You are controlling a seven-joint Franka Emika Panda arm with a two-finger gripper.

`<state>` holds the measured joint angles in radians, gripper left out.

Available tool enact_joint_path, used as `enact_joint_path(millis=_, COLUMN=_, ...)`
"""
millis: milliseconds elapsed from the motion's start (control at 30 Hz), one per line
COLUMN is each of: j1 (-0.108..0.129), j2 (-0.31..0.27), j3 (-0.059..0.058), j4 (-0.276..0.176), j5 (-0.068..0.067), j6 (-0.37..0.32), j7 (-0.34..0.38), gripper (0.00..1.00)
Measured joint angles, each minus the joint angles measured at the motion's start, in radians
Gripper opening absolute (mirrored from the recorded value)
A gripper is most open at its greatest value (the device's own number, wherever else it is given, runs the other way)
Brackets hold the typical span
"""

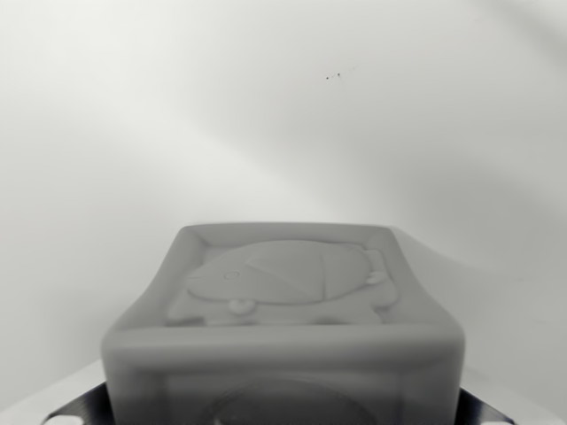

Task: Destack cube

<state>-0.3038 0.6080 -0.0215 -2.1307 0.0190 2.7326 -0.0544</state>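
A grey cube (283,292) with a raised round pattern on its top face fills the lower middle of the wrist view, very close and blurred. Metal fingers (75,409) show at the bottom left and bottom right corners, pressed against the cube's two sides. My gripper (282,414) is shut on this cube. The cube's lower part and whatever lies beneath it are hidden. No second cube is in view.
A plain white surface (283,115) spreads behind and around the cube. A few tiny dark specks (335,76) mark it near the top.
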Motion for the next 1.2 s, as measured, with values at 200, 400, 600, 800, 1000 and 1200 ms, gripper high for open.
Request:
enact_joint_path(millis=200, j1=0.000, j2=0.003, j3=0.000, j4=0.001, j5=0.000, j6=0.002, j7=0.000, gripper=1.00)
enact_joint_path(millis=400, j1=-0.001, j2=0.003, j3=0.000, j4=0.001, j5=0.000, j6=0.002, j7=0.000, gripper=1.00)
enact_joint_path(millis=600, j1=-0.001, j2=0.003, j3=0.001, j4=0.002, j5=0.000, j6=0.003, j7=0.000, gripper=1.00)
enact_joint_path(millis=800, j1=-0.001, j2=0.003, j3=0.001, j4=0.002, j5=0.000, j6=0.003, j7=0.000, gripper=1.00)
enact_joint_path(millis=1000, j1=-0.001, j2=0.003, j3=0.001, j4=0.002, j5=0.000, j6=0.003, j7=0.000, gripper=1.00)
enact_joint_path(millis=1200, j1=-0.001, j2=0.003, j3=0.001, j4=0.002, j5=0.000, j6=0.003, j7=0.000, gripper=1.00)
